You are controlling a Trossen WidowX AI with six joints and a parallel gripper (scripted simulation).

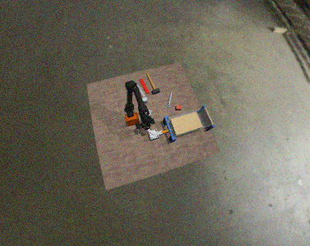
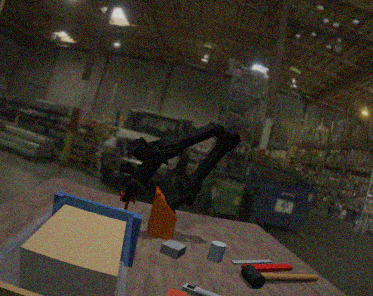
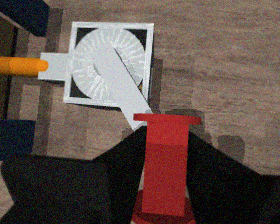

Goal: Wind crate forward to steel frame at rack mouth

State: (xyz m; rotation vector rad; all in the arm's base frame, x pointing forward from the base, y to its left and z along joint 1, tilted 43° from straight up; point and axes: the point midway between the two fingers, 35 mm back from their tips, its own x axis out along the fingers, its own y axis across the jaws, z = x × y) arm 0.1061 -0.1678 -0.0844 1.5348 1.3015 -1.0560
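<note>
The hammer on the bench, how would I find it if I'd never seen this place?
Start at the brown wooden bench top and find the black robot arm on its orange base. Just past the arm, near the bench's far edge, lies the hammer. It sits right beside a red bar, but only the hammer has a pale wooden handle ending in a black head.

The winch (image 1: 154, 134) sits before the rack's mouth (crate (image 1: 186, 123) inside), tools lying behind.
</note>
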